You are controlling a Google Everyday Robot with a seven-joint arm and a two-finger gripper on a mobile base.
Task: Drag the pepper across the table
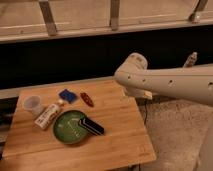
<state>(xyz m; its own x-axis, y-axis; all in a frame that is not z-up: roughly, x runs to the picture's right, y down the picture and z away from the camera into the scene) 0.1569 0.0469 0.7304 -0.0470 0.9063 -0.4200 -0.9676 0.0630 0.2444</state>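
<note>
Toward the back edge of the table (120,137), a little left of centre, lies the pepper (87,99), slim and dark red. The blue block (67,95) is just beside it on the left and the green plate (61,131) is near its front. What I take for the gripper (191,59) hangs down under the front end of the white arm (165,82) at the right, off the table and well apart from the pepper (wide or narrow, I cannot tell).

My worry is the crowding. A drag toward the left or front would likely shove the block or ride onto the plate, where a dark flat object (91,126) overhangs the rim. So small a pepper could also roll out from under a glancing push. The open planks to the right look the safer path.

The wood is pale, grained and flat. A clear cup (32,104) and a white bottle (48,115) sit at the left, with speckled flooring (170,135) beyond the table and a dark wall behind.
</note>
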